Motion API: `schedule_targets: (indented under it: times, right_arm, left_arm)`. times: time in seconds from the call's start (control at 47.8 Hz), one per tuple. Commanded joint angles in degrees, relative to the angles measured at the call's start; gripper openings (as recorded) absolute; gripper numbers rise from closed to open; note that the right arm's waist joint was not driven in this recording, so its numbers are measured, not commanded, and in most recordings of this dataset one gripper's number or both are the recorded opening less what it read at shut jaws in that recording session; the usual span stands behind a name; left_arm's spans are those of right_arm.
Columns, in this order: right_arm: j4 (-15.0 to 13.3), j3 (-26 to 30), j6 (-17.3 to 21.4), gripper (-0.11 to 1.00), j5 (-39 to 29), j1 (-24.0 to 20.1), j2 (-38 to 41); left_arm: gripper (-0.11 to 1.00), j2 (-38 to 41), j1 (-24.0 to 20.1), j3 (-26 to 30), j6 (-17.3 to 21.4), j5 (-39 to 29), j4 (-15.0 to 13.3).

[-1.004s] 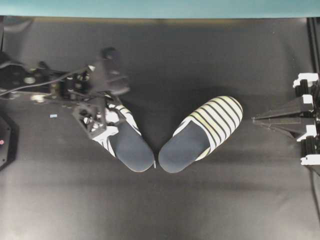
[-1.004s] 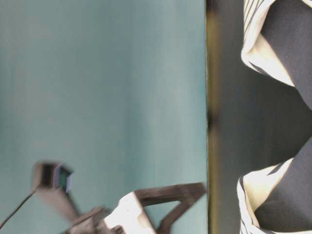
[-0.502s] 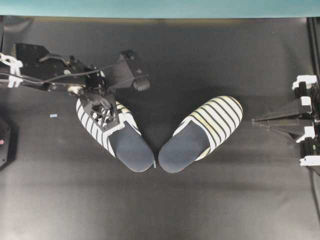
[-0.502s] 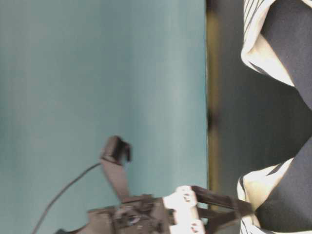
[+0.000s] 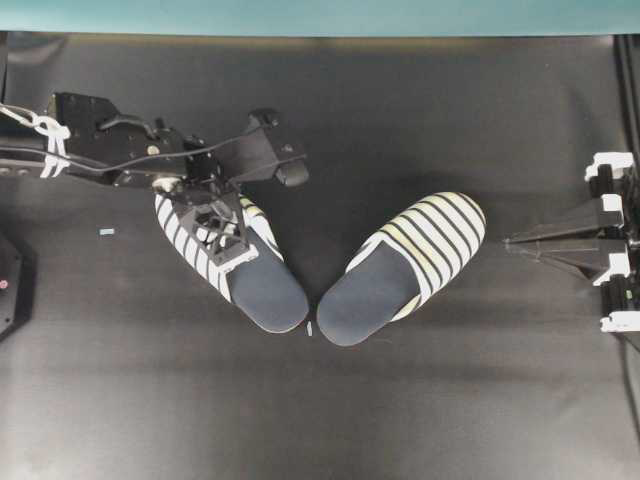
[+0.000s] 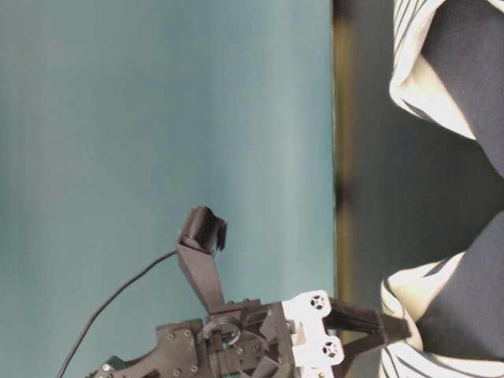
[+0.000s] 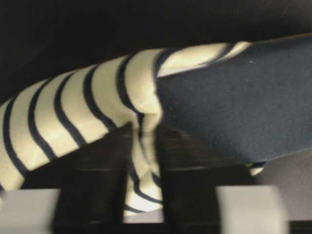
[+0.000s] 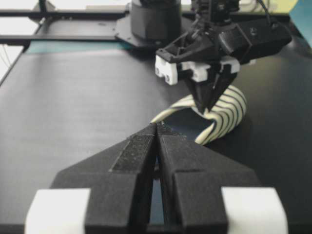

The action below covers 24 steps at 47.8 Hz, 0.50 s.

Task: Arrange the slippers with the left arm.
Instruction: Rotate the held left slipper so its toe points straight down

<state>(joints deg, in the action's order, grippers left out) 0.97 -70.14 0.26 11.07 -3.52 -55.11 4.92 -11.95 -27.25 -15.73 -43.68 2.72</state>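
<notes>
Two striped slippers with navy insoles lie heel to heel in a V on the black table. My left gripper (image 5: 230, 250), black and lattice-patterned, is shut on the striped upper of the left slipper (image 5: 265, 292) at its opening edge. In the left wrist view both dark fingers (image 7: 109, 161) pinch a fold of cream-and-navy fabric (image 7: 146, 141) beside the navy insole (image 7: 234, 97). The right slipper (image 5: 405, 262) lies free, toe pointing up-right. My right gripper (image 5: 512, 240) rests shut at the far right, apart from both slippers; its closed tips (image 8: 157, 127) point at the left gripper (image 8: 207, 105).
A teal wall (image 5: 320, 15) runs along the table's far edge. A tiny blue scrap (image 5: 107, 232) lies left of the left slipper, and a small pale speck (image 5: 310, 329) sits between the heels. Black table (image 5: 320, 410) stretches in front.
The left arm swung over the left slipper's toe end, lowered, and its jaws closed on the striped upper. That slipper's heel shifted slightly. The right arm stayed still.
</notes>
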Motion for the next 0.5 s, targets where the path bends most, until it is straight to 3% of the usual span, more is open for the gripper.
schedule_targets:
  times: [0.0, 0.167, 0.314, 0.481]
  right_arm:
    - [0.2, 0.4, 0.1, 0.00, 0.3, 0.0, 0.3]
    - [0.2, 0.4, 0.0, 0.00, 0.3, -0.1, 0.1]
    - [0.2, 0.3, 0.0, 0.00, 0.3, 0.0, 0.1]
    - [0.2, 0.0, 0.2, 0.00, 0.3, 0.0, 0.1]
  left_arm:
    - [0.03, -1.4, -0.1, 1.8, 1.1, -1.1, 0.2]
    - [0.02, -3.0, -0.1, 5.1, 6.5, -4.0, 0.4]
    - [0.02, -3.7, -0.1, 8.0, 13.4, -4.1, 0.5]
    - [0.02, -2.5, 0.3, 9.8, 15.7, -3.8, 0.5]
